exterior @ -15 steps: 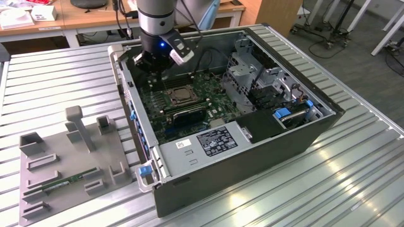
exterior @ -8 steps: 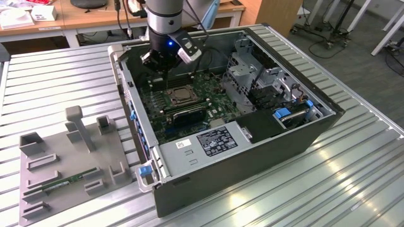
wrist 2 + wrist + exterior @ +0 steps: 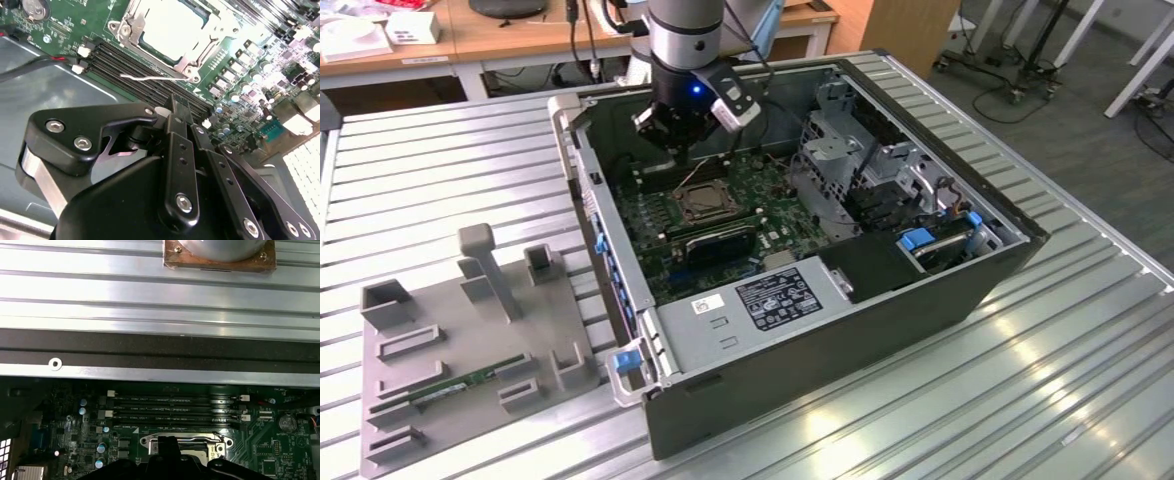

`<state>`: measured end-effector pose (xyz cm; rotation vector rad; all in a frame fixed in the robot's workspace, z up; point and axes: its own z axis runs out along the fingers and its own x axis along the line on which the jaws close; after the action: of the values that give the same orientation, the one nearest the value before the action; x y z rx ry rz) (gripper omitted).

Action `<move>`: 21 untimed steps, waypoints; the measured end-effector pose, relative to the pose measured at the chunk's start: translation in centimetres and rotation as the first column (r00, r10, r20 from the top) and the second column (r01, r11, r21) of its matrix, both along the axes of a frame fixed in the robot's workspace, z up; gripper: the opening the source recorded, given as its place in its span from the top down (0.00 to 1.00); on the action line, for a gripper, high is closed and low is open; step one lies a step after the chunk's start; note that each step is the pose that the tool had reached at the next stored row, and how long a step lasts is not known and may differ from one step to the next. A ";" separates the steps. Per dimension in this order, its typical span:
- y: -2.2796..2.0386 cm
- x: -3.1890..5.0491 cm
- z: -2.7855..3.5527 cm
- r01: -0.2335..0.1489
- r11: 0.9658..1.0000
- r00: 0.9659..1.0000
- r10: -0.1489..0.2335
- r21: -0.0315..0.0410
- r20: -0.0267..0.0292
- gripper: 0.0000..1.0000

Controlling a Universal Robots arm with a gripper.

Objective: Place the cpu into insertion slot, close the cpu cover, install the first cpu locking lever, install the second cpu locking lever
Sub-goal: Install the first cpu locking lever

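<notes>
Open computer case (image 3: 907,290) with a green motherboard (image 3: 240,75) inside. Gripper (image 3: 175,112) poised low over the long black memory slots (image 3: 125,65), just beside the insertion slot (image 3: 698,205); fingers drawn together, nothing held. Silver-topped cpu (image 3: 172,25) seated in the slot, cpu cover (image 3: 200,52) lowered around it. Thin wire locking lever (image 3: 150,77) standing up at an angle from the socket edge nearest the gripper, seemingly not hooked down. Likely stage: placing and covering done, lever work at hand; other lever's state unclear.
</notes>
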<state>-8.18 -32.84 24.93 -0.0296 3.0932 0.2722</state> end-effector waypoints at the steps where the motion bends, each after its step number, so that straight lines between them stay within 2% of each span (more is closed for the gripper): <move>1: 0.00 0.00 -0.01 0.000 1.000 1.000 0.000 0.001 0.000 0.89; 5: 0.00 0.08 -0.26 0.000 1.000 1.000 0.000 0.005 -0.001 0.89; 13: 0.00 0.23 -0.82 0.000 1.000 1.000 0.000 0.005 -0.002 0.89; 21: 0.01 0.23 -0.86 0.000 1.000 1.000 0.000 0.006 -0.002 0.89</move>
<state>-7.95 -32.83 24.07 -0.0291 3.0946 0.2813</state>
